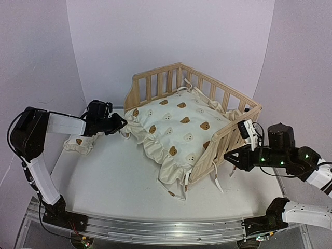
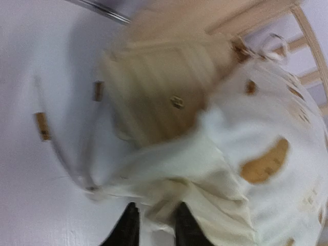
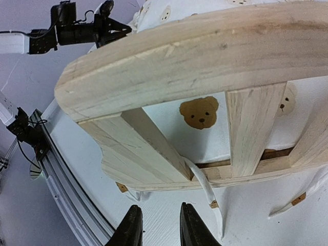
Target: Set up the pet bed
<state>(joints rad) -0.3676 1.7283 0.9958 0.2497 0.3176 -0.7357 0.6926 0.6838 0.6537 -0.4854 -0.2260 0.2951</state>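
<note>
At the left corner of the cushion (image 1: 174,129), lying in the pine frame (image 3: 205,51) and spilling over its open front, we can't tell through blur whether left gripper (image 2: 155,225) pinches fabric, right gripper (image 3: 159,220) slightly spread, empty; a tug risks dragging it out.

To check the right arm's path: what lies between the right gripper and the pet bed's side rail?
In the right wrist view, a cream tie hangs from the rail onto the white table; otherwise bare.
</note>
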